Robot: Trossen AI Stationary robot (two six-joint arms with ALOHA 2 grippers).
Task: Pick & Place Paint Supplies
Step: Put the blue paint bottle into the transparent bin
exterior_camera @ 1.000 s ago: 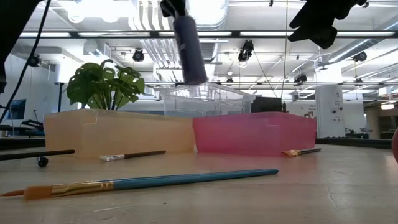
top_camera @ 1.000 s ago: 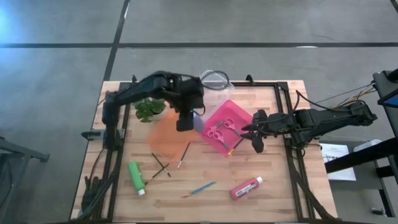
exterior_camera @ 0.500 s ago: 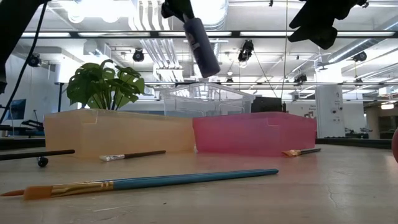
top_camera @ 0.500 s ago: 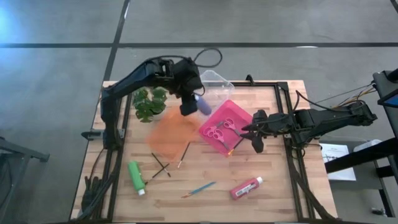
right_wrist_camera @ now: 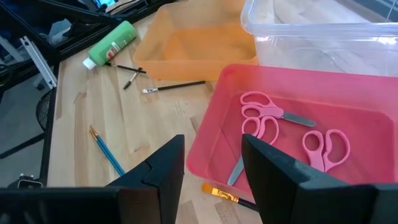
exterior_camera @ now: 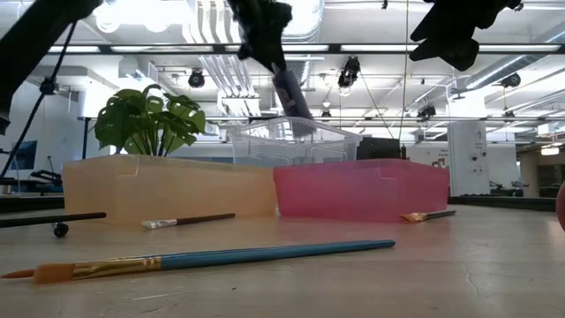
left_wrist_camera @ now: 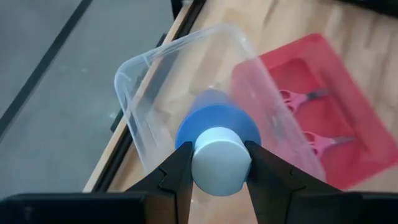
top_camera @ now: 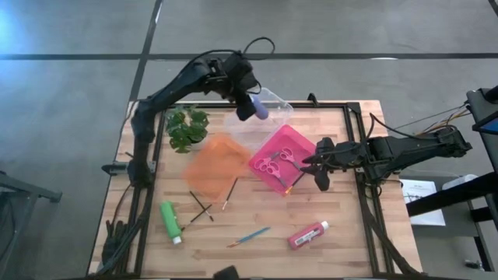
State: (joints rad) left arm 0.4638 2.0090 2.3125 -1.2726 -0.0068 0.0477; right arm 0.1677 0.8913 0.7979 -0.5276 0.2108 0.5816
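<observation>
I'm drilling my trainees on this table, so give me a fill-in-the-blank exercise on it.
1. The left gripper holds the blue-purple paint bottle over the ____ plastic tray.
2. Pink-handled scissors lie in the ____ plastic tray.
3. The green paint bottle lies on the wooden ____.
Answers: clear; pink; table

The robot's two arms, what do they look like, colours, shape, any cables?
Both arms are dark, nearly black, built from jointed tubular segments. The left arm carries a black cable looping above its wrist. The right arm has thin cables trailing off near its base. Each tool, left and right, ends in two dark, angular flat-faced fingers.
</observation>
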